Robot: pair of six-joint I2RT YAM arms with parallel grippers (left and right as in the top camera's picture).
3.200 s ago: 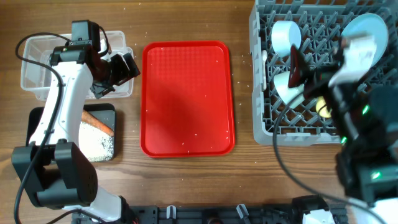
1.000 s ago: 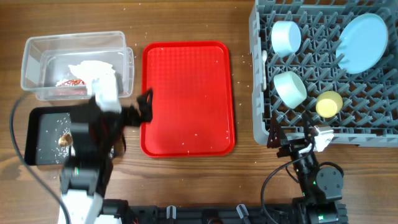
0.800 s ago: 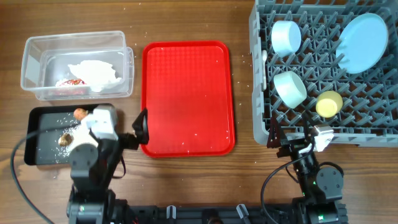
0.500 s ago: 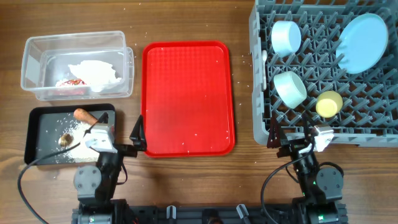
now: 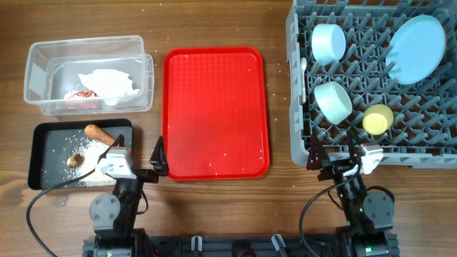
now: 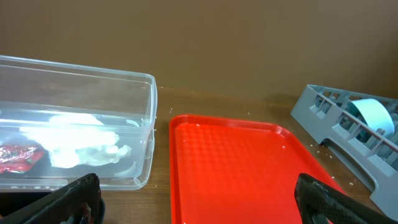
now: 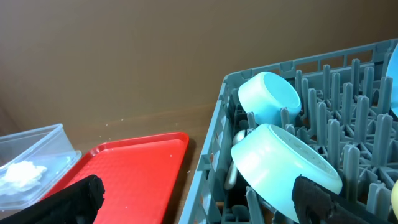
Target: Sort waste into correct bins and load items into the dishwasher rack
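Locate left gripper (image 6: 199,202) raised at the table's near edge, jaws spread wide and empty, one finger over black tray (image 5: 34,153), the other over red tray (image 5: 214,107). Locate right gripper (image 7: 199,202) at the near edge beside dishwasher rack (image 5: 300,107), jaws equally wide, empty.

Find napkin (image 5: 107,80) and wrapper (image 5: 80,94) inside clear tub (image 5: 37,53), far-left corner. Find carrot-like stick (image 5: 98,133), grains (image 5: 89,146) and brown lump (image 5: 74,160) in black tray.

Check rack, far-right corner: plate (image 5: 418,48) leaning among pegs, two bowls (image 5: 328,43) (image 5: 333,100) tipped near its left edge, yellow cup (image 5: 378,119) beside the nearer bowl.
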